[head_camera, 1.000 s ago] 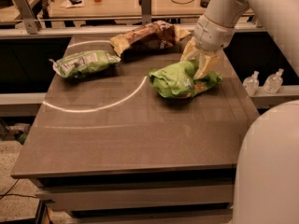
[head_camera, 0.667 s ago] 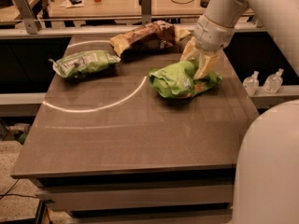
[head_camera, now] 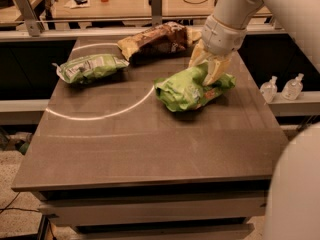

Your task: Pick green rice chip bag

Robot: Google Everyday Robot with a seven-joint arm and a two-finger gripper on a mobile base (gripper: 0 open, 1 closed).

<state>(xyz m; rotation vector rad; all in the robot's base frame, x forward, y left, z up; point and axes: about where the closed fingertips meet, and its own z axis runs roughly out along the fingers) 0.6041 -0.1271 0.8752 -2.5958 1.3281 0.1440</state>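
Observation:
The green rice chip bag [head_camera: 187, 90], large, puffy and lime-green, lies on the table right of centre. My gripper [head_camera: 209, 66] hangs from the white arm at the upper right and is down on the bag's upper right end. Its yellowish fingers [head_camera: 218, 72] stand on either side of a raised fold of the bag and pinch it. The bag still rests on the table top [head_camera: 140, 144].
A smaller, flatter green bag [head_camera: 90, 67] lies at the left rear. A brown and yellow bag [head_camera: 155, 40] lies at the back, just left of my gripper. Two small clear bottles [head_camera: 282, 88] stand on a ledge to the right. My white base [head_camera: 295, 194] fills the lower right.

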